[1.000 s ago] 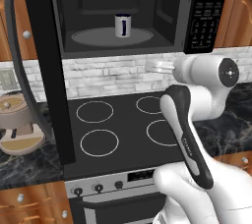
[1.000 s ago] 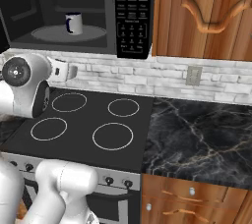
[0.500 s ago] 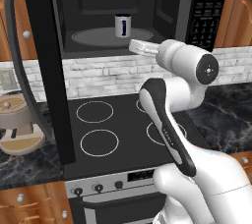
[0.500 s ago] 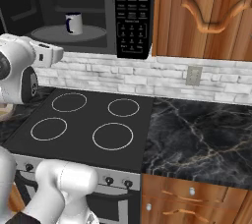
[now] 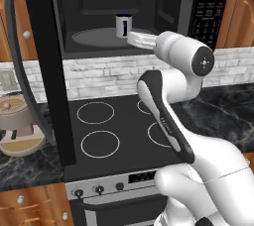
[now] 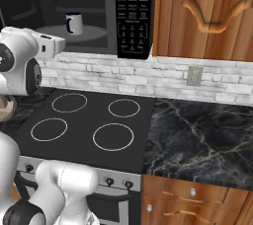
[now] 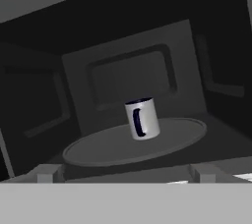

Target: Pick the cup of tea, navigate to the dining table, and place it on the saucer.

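Cup of tea (image 5: 123,26) stands upright on the round turntable (image 5: 99,37) inside the open microwave (image 5: 124,7), near the plate's middle — handle turned toward me in the hand view, dark navy strip facing out

My gripper (image 5: 134,38) sits at the microwave's mouth, just short of the cup, level with the turntable; cup and fingers apart, nothing held. Whether the jaws are spread I cannot tell — the fingertips are not clear in any view

Step in hand, as I judge it: the reach-in for the grasp. Handle faces me, so I should close on the cup's body with fingers either side, clear of the handle. Go in straight and level, under the microwave's top edge and away from the open door (image 5: 42,66). Liquid inside: keep it upright on the way out
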